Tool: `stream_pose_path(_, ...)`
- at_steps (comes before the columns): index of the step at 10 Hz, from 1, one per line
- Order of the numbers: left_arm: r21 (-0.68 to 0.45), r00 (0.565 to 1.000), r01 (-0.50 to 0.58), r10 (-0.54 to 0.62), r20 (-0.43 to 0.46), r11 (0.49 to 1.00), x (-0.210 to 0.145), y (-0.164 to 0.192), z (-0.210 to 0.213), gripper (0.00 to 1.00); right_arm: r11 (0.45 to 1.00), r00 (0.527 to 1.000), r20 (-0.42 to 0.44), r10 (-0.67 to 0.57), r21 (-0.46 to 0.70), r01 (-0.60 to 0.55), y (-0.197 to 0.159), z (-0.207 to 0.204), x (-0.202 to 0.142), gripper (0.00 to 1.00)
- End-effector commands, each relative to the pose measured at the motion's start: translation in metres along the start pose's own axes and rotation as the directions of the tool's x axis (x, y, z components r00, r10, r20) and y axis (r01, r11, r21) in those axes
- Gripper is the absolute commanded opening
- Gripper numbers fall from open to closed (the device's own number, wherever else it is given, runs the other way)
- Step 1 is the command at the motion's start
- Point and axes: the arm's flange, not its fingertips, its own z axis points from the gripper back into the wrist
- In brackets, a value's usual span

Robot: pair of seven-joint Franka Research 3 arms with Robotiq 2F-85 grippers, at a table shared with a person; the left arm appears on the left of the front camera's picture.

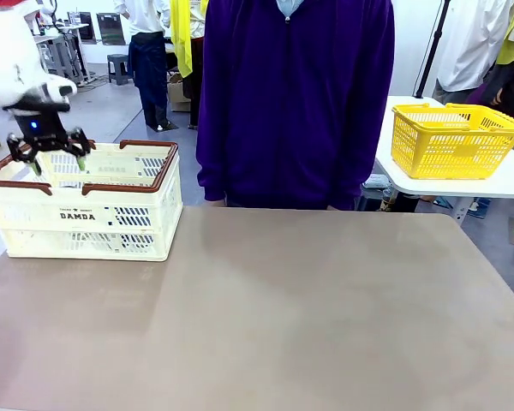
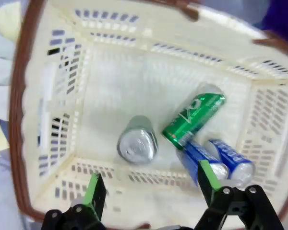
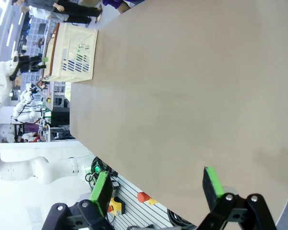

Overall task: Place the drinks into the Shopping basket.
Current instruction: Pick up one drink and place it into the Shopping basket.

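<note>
my left tool (image 1: 58, 158) hangs over the shopping basket (image 1: 86, 224) at the table's (image 1: 283, 308) far left, jaws apart and empty. inside lie the green can (image 2: 194, 120), two blue cans (image 2: 230, 162) and one upright can (image 2: 137, 143). my right tool (image 3: 156, 189) is spread too, over bare table. a yellow basket (image 1: 454, 139) stands far right.

A broad tan table (image 1: 308, 317) takes up the foreground, its top matte and faintly mottled. At its far edge stands a person in a dark purple zip top (image 1: 295, 103), close against the table. To the right, on a separate white table (image 1: 505, 184), sits a yellow mesh basket (image 1: 456, 139) with its handles folded down. Below that white table's near edge some small dark items are tucked, too indistinct to name. Farther back, other people in white and yellow clothing (image 1: 182, 26) stand on a grey floor (image 1: 111, 116).
</note>
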Motion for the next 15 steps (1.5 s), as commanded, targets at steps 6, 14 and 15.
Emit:
stream_pose_path(6, -0.599, 0.955, 0.049, -0.213, -0.206, 0.799, -0.142, 0.074, 0.12, 1.0, 1.0, 1.0, -0.006, 0.0, -0.002, 0.0, 0.002, 0.001, -0.001, 1.0)
stream_pose_path(14, -0.878, 0.949, -0.181, -0.156, -0.274, 0.443, -0.157, 0.169, 0.049, 1.0, 1.0, 1.0, -0.006, 0.0, -0.002, 0.0, 0.002, 0.001, -0.001, 1.0)
stream_pose_path(15, -0.878, 0.949, -0.181, -0.156, -0.274, 0.443, -0.157, 0.169, 0.049, 1.0, 1.0, 1.0, -0.006, 0.0, -0.002, 0.0, 0.002, 0.001, -0.001, 1.0)
